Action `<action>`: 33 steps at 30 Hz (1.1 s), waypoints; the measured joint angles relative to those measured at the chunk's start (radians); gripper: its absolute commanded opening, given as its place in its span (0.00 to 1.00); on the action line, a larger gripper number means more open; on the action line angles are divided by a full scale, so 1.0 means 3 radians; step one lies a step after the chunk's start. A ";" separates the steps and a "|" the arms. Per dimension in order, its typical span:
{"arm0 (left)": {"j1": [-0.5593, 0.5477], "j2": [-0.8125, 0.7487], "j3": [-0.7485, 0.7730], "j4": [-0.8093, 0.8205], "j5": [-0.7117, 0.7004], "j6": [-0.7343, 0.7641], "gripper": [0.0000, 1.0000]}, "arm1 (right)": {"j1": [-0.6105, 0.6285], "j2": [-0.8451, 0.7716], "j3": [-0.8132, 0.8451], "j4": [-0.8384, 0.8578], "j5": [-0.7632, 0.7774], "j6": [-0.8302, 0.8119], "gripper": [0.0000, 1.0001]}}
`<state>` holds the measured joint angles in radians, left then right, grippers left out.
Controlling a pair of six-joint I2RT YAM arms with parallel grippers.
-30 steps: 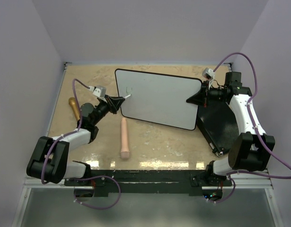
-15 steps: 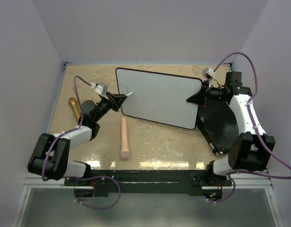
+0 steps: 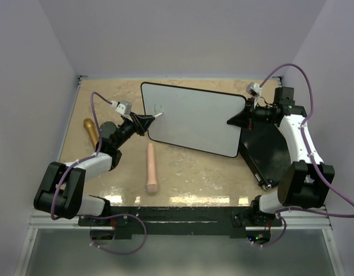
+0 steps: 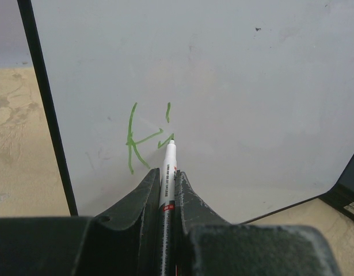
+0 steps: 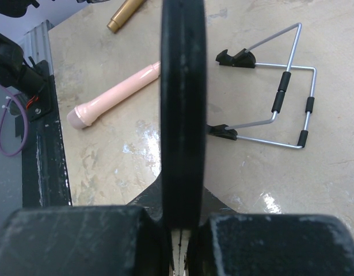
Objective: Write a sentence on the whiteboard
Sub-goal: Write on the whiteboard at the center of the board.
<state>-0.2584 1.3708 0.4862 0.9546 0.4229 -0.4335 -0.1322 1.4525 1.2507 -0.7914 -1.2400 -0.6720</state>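
Whiteboard (image 3: 194, 123) at the desk's (image 3: 182, 167) 12 o'clock, its 3 o'clock rim pinched by the closed right end effector (image 3: 231, 121); the left end effector (image 4: 167, 172) — clamped on a marker (image 4: 169, 155) — meets the sentence (image 4: 145, 135), now "ki": any clamp slip would likely skew strokes.

Light even and diffuse, from overhead. A bright glare strip lay along the near edge of the table (image 3: 188, 199); smaller highlights in the right wrist view. Shadows soft, short. The whiteboard (image 4: 251, 115) read dull grey, its rim blurred up close. The left gripper (image 4: 167, 172) was soft-focused; top view sharp.
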 measured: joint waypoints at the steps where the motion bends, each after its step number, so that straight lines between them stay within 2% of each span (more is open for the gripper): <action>1: -0.0001 0.0000 -0.0001 -0.0010 0.0000 0.0000 0.00 | 0.0000 0.0000 0.0000 0.0000 0.0000 0.0001 0.00; 20: -0.0013 0.0076 -0.0085 -0.0173 -0.0025 0.0023 0.00 | -0.0004 0.0000 0.0000 0.0023 0.0023 -0.0004 0.00; 33: -0.0019 0.0048 0.0253 -0.0188 0.0127 -0.0100 0.00 | -0.0009 0.0000 0.0000 0.0031 0.0034 -0.0019 0.00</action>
<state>-0.2642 1.3853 0.5621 0.8982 0.4610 -0.4637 -0.1349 1.4525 1.2507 -0.7822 -1.2297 -0.6777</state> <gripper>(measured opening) 0.159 0.055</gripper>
